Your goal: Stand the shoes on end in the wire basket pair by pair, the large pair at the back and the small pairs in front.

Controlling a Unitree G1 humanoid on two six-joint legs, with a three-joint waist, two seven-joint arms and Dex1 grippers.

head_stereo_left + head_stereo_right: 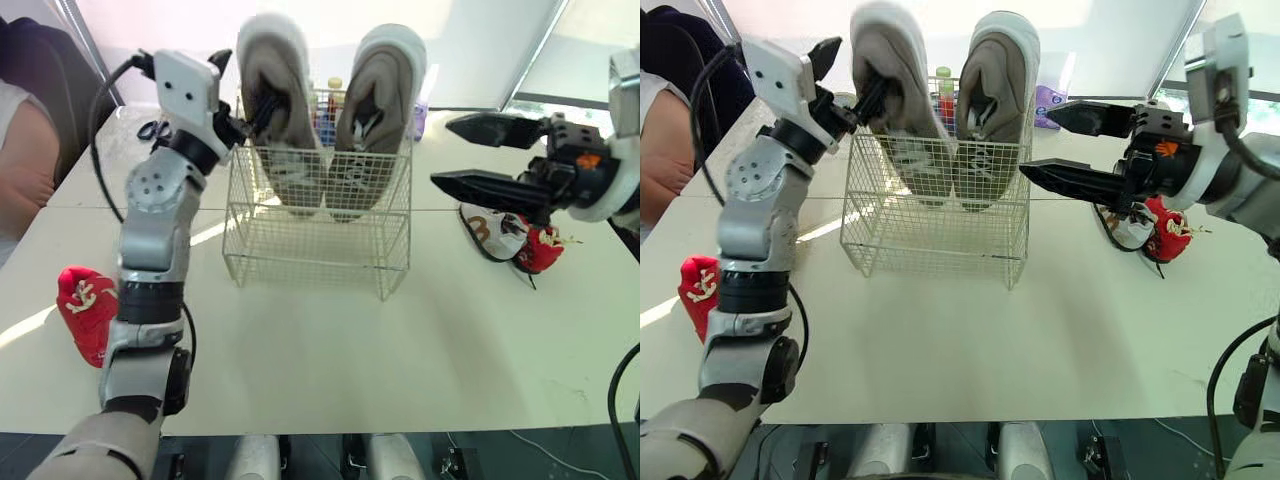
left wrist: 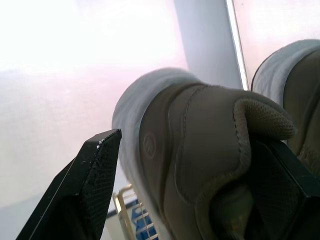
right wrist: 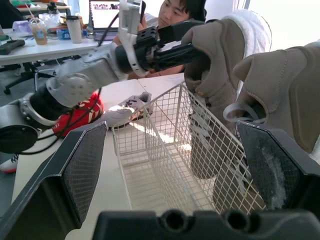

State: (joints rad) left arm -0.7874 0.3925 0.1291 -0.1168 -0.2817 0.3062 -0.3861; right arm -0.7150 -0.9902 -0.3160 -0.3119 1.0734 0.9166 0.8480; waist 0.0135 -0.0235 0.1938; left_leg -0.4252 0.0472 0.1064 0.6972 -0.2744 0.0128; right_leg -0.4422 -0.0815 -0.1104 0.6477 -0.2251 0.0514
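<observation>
While the left gripper (image 1: 243, 83), spread, straddles the heel of a large shoe (image 1: 275, 60) in the wire basket (image 1: 318, 240), we note the right gripper (image 1: 443, 152) spread alongside.

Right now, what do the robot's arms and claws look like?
The left arm and right arm are silver-grey with black joints and white wrist boxes. A black cable loops off the left. The left gripper and right gripper each have two long black wedge fingers with meshy pads; an orange mark sits behind the right's.

White table (image 1: 320, 350), bright windows (image 1: 480, 50) behind
</observation>
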